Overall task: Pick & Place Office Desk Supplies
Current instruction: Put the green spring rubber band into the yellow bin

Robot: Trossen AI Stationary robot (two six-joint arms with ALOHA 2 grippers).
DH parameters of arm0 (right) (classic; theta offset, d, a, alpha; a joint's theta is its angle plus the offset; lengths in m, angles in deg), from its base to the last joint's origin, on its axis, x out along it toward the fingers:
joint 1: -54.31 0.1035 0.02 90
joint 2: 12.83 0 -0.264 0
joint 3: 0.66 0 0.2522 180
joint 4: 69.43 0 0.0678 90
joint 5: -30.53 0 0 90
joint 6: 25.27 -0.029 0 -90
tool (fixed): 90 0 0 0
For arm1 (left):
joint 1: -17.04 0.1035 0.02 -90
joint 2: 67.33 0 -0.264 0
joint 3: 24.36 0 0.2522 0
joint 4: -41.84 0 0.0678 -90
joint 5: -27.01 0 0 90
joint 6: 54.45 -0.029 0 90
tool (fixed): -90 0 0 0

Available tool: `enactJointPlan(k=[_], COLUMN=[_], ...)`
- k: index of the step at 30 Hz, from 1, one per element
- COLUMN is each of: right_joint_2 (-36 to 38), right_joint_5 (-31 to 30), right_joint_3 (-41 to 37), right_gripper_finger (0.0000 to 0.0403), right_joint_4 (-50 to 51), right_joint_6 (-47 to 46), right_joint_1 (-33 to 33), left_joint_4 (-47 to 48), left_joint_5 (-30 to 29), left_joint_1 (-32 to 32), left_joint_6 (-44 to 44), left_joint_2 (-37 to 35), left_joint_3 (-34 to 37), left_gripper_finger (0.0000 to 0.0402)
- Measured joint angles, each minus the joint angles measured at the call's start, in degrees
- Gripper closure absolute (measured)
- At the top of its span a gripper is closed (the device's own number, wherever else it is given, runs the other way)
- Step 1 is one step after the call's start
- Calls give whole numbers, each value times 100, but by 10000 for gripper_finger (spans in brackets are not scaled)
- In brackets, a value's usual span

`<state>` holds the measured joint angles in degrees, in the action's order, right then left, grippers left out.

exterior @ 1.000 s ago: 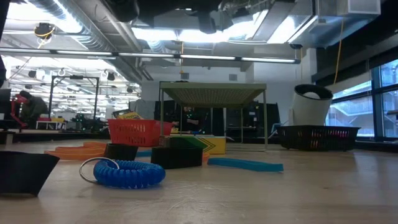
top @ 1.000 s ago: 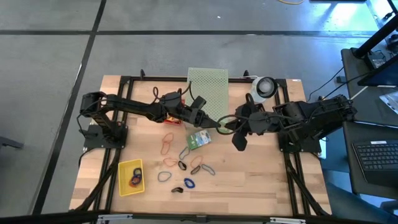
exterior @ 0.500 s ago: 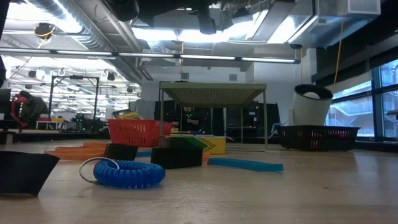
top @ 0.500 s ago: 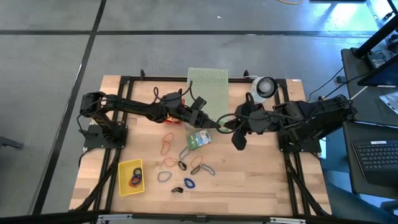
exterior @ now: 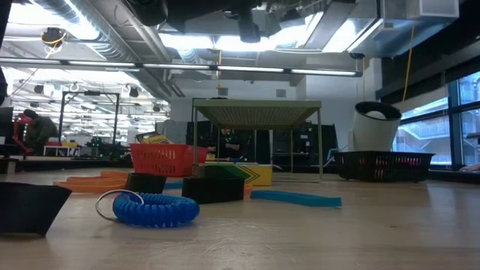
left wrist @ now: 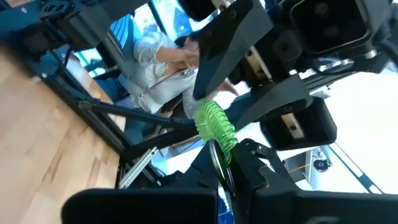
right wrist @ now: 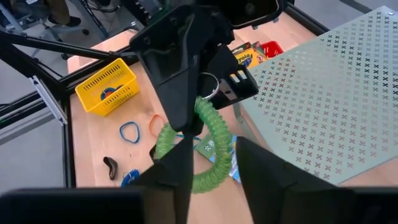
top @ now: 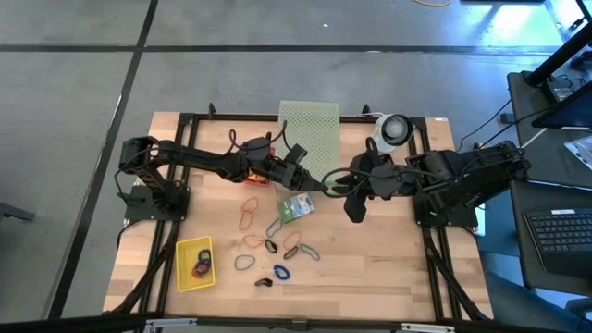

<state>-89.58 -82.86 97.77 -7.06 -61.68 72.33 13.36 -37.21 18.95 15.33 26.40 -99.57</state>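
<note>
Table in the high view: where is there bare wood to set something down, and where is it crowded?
Bare wood lies right of the blue coil, toward the right frame rail. Left of the yellow basket is only a narrow strip. Crowded: the bands around the card box.

Bare wood right of bands (top: 277, 245) — probably passable.

The coil loop (top: 335, 179) hangs between the left gripper (top: 315, 182) and the right gripper (top: 347, 182), above the tabletop (top: 388, 250). Below them lies the card box (top: 297, 206); the perforated box (top: 309, 129) stands behind.
</note>
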Motion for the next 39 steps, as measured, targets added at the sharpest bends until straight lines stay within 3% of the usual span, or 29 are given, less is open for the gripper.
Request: enactJointPlan(k=[7, 11, 15, 19, 24, 28, 34, 39], right_joint_2=[7, 131, 294, 389, 417, 417, 417, 415], right_joint_5=[50, 45, 38, -10, -57, -147, -169, -167], right_joint_3=[0, 0, 0, 0, 0, 0, 0, 0], right_gripper_finger=[225, 217, 223, 234, 246, 254, 262, 267], right_joint_4=[1, 5, 22, 61, 212, 303, 324, 335], right_joint_6=[-51, -79, -5, 193, 370, 403, 412, 429], right_joint_1=[0, 0, 0, 0, -27, -113, -258, -350], left_joint_4=[852, 2068, 3566, 5119, 7377, 9054, 10186, 10691], left_joint_5=[628, 840, 640, 53, -909, -1505, -1851, -1713], left_joint_1=[2, 58, 98, -46, -714, -1511, -2717, -3447], left_joint_6=[-189, -731, -1343, -1818, -2025, -1610, -816, -512], left_joint_2=[-172, -741, -1489, -2227, -2889, -3045, -2810, -2358], left_joint_3=[4, 4, 2, 0, 0, 0, 0, 0], left_gripper_finger=[398, 398, 398, 398, 398, 398, 398, 398])
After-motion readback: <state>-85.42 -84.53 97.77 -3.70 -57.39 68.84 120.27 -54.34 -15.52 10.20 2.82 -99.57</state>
